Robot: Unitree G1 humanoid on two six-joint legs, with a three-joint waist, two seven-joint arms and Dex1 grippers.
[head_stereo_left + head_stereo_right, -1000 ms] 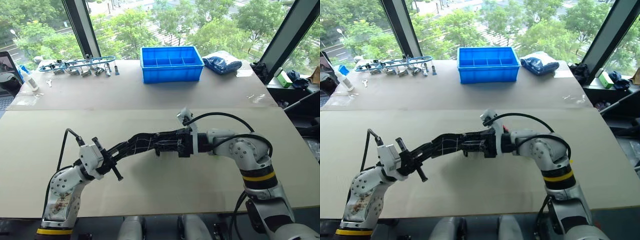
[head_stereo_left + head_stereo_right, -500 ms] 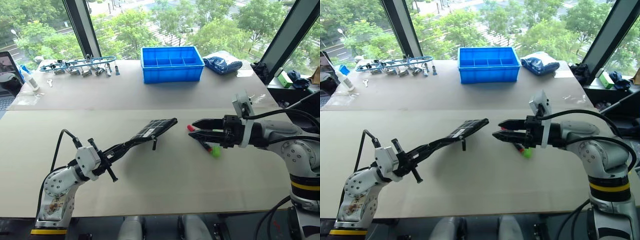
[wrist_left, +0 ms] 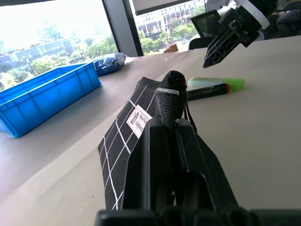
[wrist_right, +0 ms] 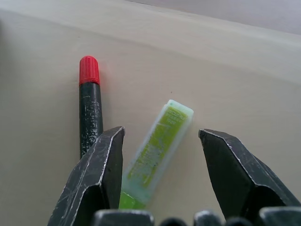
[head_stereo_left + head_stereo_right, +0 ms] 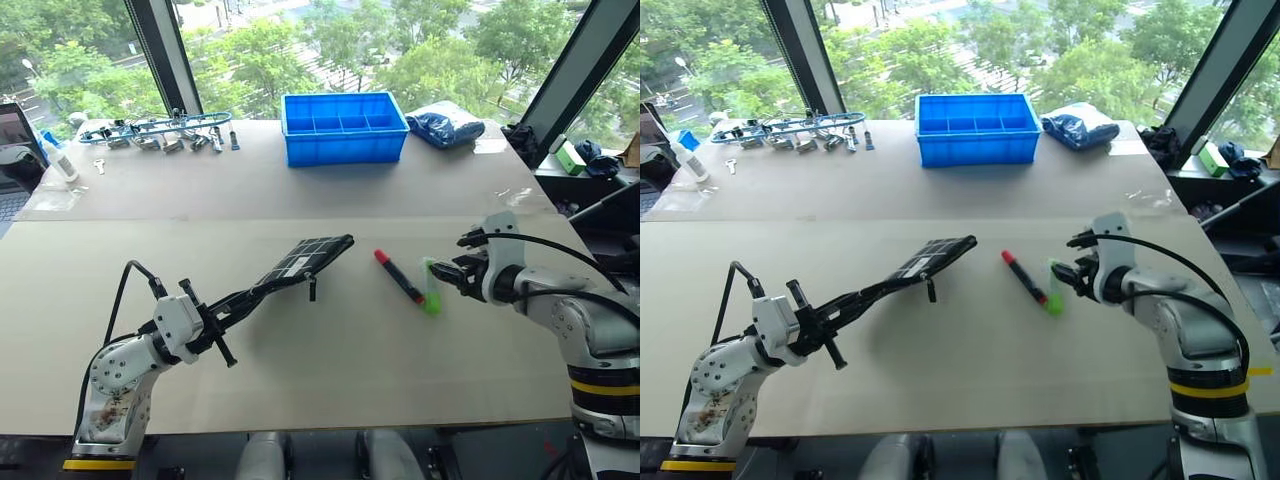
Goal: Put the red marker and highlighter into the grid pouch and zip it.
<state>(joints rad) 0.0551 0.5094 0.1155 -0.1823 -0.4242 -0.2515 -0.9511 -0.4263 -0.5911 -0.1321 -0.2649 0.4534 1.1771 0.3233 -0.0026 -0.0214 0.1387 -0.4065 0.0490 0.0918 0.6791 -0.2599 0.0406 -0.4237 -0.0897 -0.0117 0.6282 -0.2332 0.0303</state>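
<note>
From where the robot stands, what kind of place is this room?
Probably an upper-floor lab or workshop. Large windows look down on treetops, a long work table carries a blue compartment bin, and a row of tools lies at its far edge.

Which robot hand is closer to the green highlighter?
The right. The right gripper hangs open right over the highlighter, one finger on each side. The left gripper is far across the table, shut on the grid pouch.
</note>
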